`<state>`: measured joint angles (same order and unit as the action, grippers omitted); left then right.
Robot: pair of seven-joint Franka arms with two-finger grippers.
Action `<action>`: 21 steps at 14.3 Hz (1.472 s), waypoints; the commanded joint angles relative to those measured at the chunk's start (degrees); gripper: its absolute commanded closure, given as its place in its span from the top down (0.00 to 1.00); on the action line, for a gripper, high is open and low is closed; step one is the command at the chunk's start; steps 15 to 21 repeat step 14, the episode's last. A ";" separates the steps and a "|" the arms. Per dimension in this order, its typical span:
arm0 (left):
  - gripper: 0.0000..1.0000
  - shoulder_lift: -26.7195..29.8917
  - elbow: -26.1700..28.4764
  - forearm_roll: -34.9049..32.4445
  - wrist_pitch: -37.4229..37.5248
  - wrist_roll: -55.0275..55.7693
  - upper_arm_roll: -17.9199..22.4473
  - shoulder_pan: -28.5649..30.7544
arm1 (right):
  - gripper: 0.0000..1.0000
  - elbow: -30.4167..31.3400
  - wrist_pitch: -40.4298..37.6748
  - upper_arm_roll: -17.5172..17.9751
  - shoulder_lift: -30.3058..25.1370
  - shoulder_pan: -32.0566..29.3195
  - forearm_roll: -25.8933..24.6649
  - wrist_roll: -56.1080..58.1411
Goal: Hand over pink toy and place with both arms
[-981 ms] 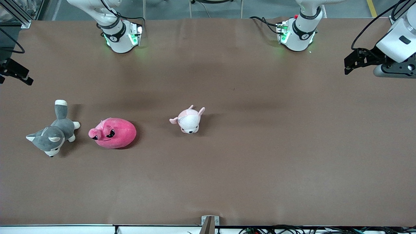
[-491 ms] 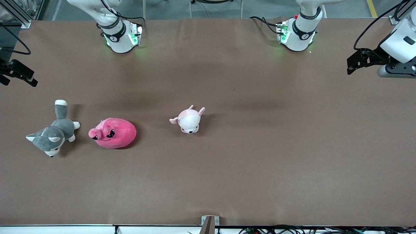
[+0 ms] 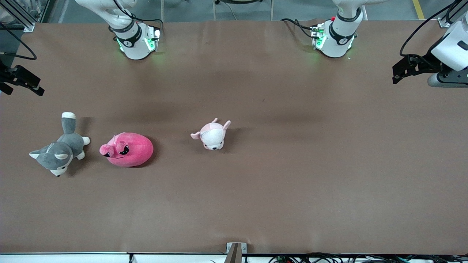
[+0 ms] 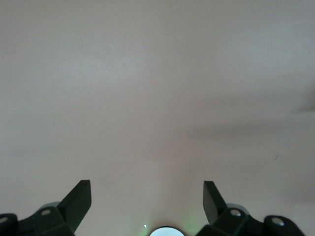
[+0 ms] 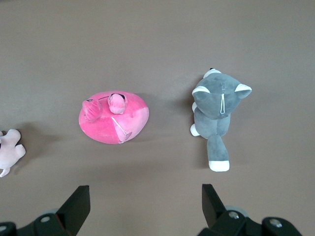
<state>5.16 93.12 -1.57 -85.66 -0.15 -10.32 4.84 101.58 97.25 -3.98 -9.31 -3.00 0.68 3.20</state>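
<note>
The pink toy [image 3: 127, 149], a round hot-pink plush with angry black eyes, lies on the brown table toward the right arm's end. It also shows in the right wrist view [image 5: 114, 118], well apart from the fingertips. My right gripper [image 3: 31, 84] hangs open and empty over the table's edge at the right arm's end; in its wrist view [image 5: 145, 206] the jaws stand wide apart with the toys beyond them. My left gripper [image 3: 398, 73] hangs open and empty over the left arm's end of the table; its wrist view [image 4: 147, 201] shows only bare table.
A grey-and-white husky plush [image 3: 60, 148] lies beside the pink toy, closer to the right arm's end, and shows in the right wrist view [image 5: 216, 113]. A small pale pink-and-white plush [image 3: 212, 135] lies near the table's middle [image 5: 7, 152].
My right gripper has come a little inward over the table's end. My left gripper has drawn slightly back toward its end of the table. The toys have not moved.
</note>
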 commanded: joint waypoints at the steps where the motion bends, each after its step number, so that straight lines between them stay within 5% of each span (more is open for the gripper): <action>1: 1.00 -0.32 -1.27 0.43 0.67 -0.20 -0.14 0.17 | 1.00 1.61 0.04 0.11 -1.68 0.28 -1.38 0.32; 21: 1.00 -1.46 -2.50 2.19 0.67 1.12 -0.05 0.34 | 1.00 1.61 -0.39 0.29 -1.68 0.28 -2.26 0.40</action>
